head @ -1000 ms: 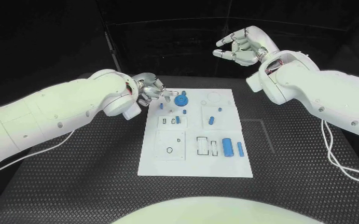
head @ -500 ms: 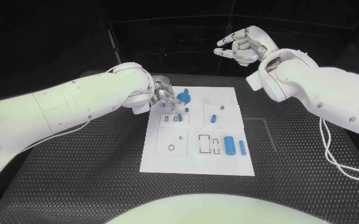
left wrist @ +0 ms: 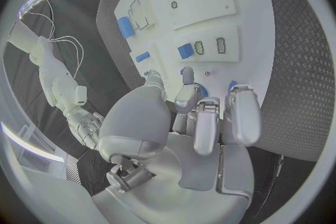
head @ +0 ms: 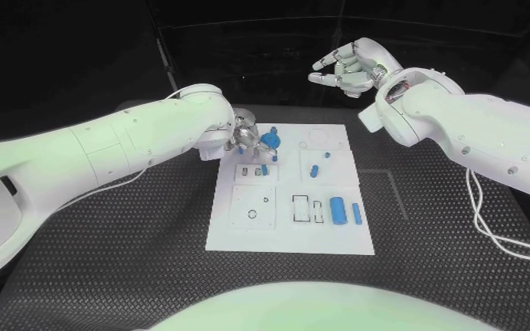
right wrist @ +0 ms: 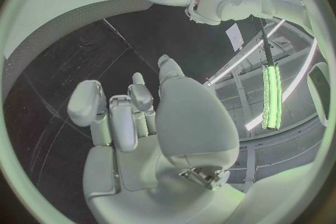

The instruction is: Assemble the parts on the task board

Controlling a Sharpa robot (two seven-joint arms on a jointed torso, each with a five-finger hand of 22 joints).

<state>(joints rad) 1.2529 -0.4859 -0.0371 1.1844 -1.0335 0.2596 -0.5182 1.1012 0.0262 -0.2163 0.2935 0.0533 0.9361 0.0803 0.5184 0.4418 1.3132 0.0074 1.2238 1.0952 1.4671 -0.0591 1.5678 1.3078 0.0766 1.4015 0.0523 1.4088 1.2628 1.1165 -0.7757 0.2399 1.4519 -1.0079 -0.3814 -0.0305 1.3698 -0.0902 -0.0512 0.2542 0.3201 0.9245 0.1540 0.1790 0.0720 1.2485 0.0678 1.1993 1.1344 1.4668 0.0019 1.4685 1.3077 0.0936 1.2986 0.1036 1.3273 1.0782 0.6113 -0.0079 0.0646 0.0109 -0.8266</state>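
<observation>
Left hand (head: 245, 136) hovers fingers-down over the task board's (head: 289, 239) far-left parts, grasp indeterminable, presumably positioning to pick; right hand (head: 348, 67) is parked aloft, open, empty.

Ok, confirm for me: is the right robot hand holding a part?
No. The right robot hand is raised above the far end of the table, fingers apart, nothing in it.
</observation>
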